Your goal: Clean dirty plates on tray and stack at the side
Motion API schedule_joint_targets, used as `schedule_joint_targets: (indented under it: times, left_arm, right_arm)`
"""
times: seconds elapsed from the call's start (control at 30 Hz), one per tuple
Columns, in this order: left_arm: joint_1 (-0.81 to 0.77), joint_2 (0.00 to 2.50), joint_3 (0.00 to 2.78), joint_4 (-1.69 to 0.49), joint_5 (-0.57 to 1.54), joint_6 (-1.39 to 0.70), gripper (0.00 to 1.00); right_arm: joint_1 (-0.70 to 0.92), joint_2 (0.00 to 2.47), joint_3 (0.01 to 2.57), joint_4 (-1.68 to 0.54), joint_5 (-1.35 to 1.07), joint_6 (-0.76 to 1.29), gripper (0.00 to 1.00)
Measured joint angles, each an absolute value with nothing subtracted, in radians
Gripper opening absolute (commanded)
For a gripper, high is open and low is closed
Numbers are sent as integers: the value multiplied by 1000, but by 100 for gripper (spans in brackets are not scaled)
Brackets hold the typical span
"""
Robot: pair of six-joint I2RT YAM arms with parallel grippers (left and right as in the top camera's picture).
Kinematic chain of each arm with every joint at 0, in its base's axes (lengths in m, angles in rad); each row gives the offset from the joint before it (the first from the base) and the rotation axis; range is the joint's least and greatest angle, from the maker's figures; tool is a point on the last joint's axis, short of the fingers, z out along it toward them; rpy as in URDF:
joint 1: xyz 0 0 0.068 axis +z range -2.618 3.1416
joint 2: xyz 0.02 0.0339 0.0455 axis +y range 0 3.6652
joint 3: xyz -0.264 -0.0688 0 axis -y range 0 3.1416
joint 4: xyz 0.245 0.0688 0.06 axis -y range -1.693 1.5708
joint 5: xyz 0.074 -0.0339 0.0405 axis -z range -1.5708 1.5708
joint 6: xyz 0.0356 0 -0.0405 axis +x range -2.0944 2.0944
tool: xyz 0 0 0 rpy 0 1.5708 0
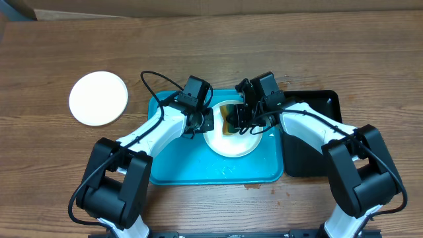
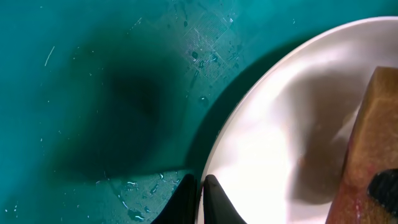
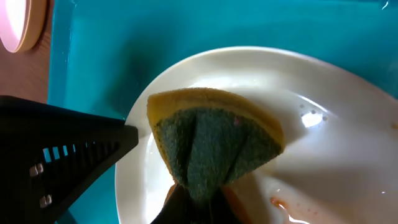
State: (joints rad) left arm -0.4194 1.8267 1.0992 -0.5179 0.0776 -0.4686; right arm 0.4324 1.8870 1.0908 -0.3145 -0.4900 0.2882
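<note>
While the white plate (image 1: 232, 144) lies in the middle of the turquoise tray (image 1: 173, 168), wiping is judged the step in hand, and it is not finished: a reddish sauce smear (image 3: 292, 208) shows on the plate's face.

The left gripper (image 2: 200, 196) is pinched narrow on the plate's rim, its tips straddling the edge in a steadying hold. The right gripper (image 3: 199, 202) is clamped on a folded sponge (image 3: 211, 137), which rests on the plate.

Recommended: hold the rim pinch firm so the plate cannot skid, sweep the sponge across to the smear, and press lightly and evenly.

- **Plate:** round, shallow, glossy and smooth, so likely slippery when wet.
- **Sponge:** soft yellow foam with a coarse green scouring layer, bent into a wedge.
- **Tray:** hard plastic, finely scuffed, flecked with droplets.

Outward: a second white plate (image 1: 98, 98) lies on the wooden table (image 1: 264, 39), well left of the tray, and a black tray (image 1: 327, 106) sits just beside it on the right.
</note>
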Motion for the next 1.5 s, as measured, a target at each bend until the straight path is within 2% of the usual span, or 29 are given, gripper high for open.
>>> schedule_joint_targets:
  times: [0.67, 1.1, 1.5]
  left_arm:
    - [-419, 1827, 1099, -518, 78, -469, 7]
    - [-419, 1827, 1099, -519, 82, -469, 6]
    - [-419, 1827, 1099, -519, 86, -469, 5]
  right_arm:
    - [432, 1887, 1046, -292, -519, 391, 4]
    - [427, 1887, 1046, -309, -366, 540, 4]
    - [392, 1885, 1179, -549, -310, 553, 4]
